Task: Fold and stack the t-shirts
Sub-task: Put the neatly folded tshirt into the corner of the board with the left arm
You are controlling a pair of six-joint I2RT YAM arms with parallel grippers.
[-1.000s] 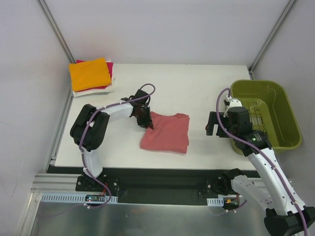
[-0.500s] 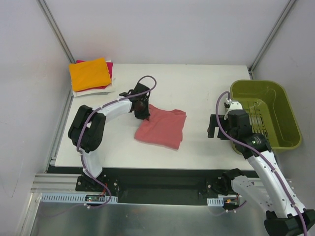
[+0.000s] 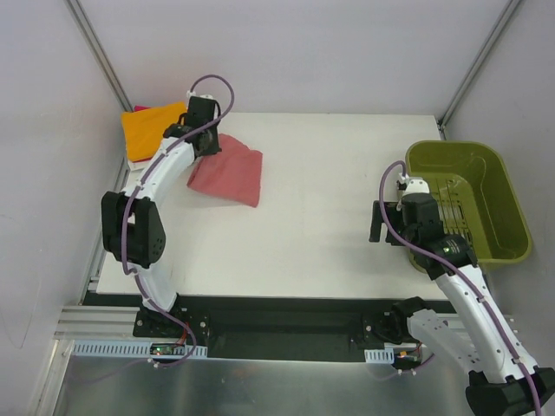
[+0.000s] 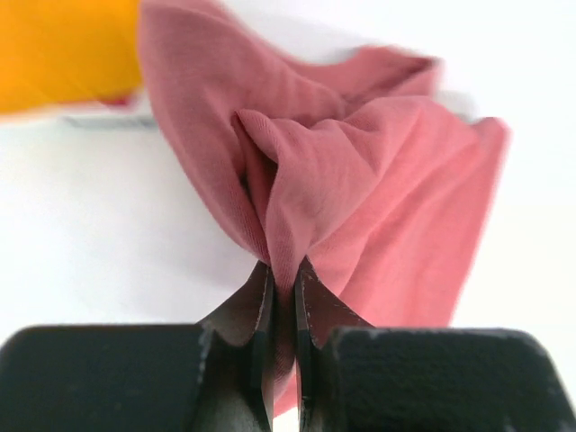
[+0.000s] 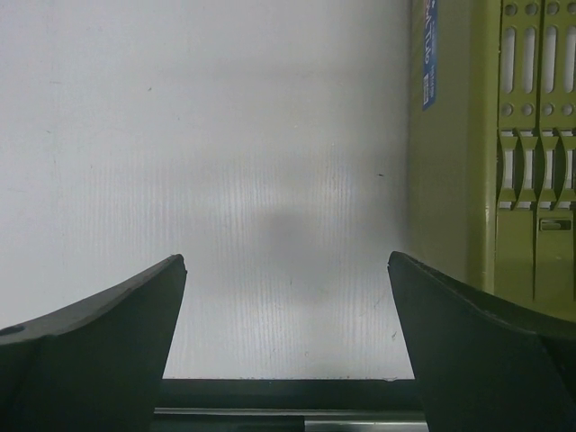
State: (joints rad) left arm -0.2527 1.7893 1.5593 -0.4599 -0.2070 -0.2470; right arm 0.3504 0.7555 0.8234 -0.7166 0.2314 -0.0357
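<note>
Shirts gather at the far left corner of the desk [image 3: 329,217] in the top view. A folded orange shirt [image 3: 152,128] lies on top of a pile. A sliver of a magenta shirt [image 3: 141,108] shows at the pile's far edge, and a white shirt [image 3: 133,161] peeks out at its near edge. Just to the right of the pile, the left hand [image 3: 211,144] grips the salmon-red shirt [image 3: 234,173] by its left edge. The rest of that shirt, folded into a rough rectangle, spreads over the desk toward the middle. The right hand [image 3: 375,224] hovers above bare desk, just beside the left wall of the olive-green basket [image 3: 512,217] and well apart from all the shirts.

From the left wrist, the two black fingers [image 4: 259,310] are pressed almost together, pinching a bunched ridge of salmon-red cloth between them. The cloth fans out beyond them in soft folds, and the orange shirt shows in the upper left corner.

From the right wrist, the fingers stand wide apart with nothing between them. Below them is white desk, with the basket's slotted wall along the right side.
</note>
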